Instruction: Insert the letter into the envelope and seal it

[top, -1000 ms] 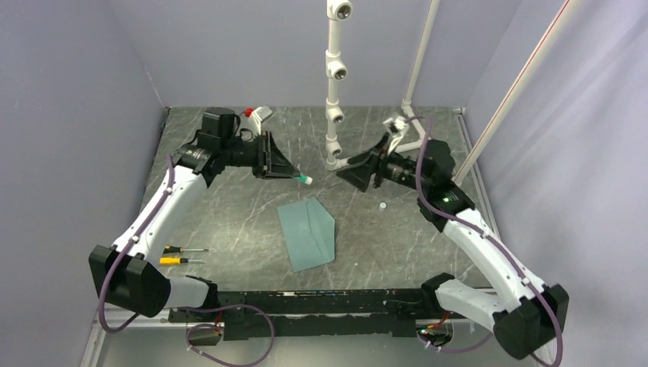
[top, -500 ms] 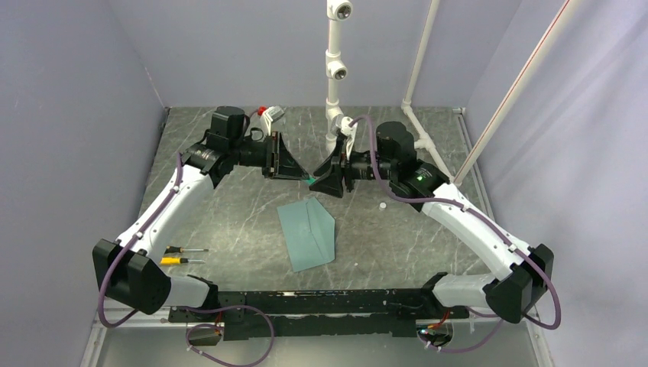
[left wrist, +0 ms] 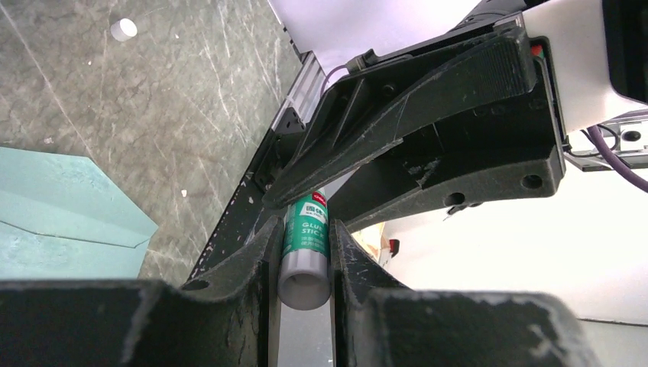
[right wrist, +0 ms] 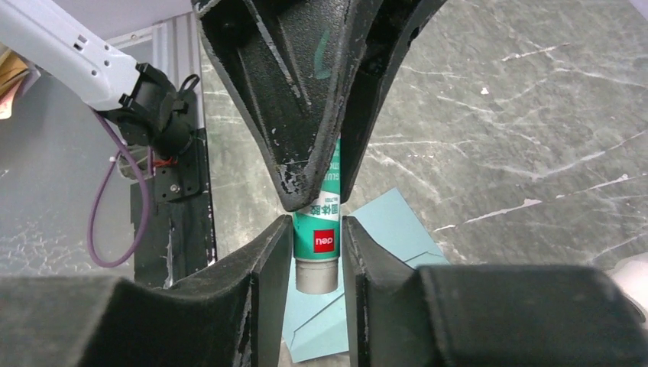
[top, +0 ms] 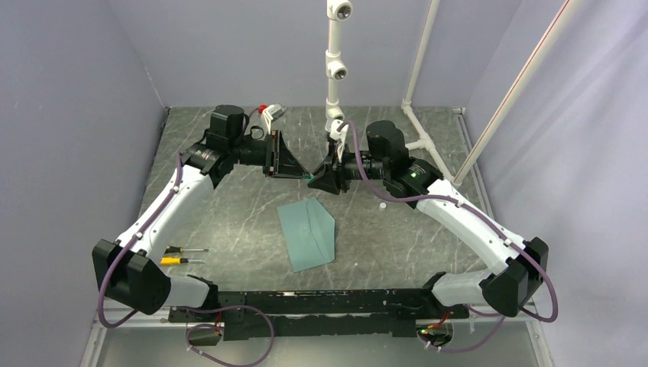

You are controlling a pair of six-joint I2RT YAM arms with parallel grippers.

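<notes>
The left pincer (left wrist: 304,223) clamped one end of the glue stick (left wrist: 306,256), which lay level. The right pincer's (right wrist: 317,222) jaws flanked the other end, grip unclear, above the teal envelope's (top: 307,233) far tip.

The envelope (top: 307,233) is matt paper, the glue stick (right wrist: 317,245) glossy plastic.

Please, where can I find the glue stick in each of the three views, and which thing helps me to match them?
Top external: the glue stick is a small teal speck at centre, where the left gripper and the right gripper meet.
Left wrist: glue stick at bottom centre, between the fingers of the left gripper.
Right wrist: glue stick at lower centre, between the fingers of the right gripper.
Shared landmark: the flat teal envelope.
</notes>
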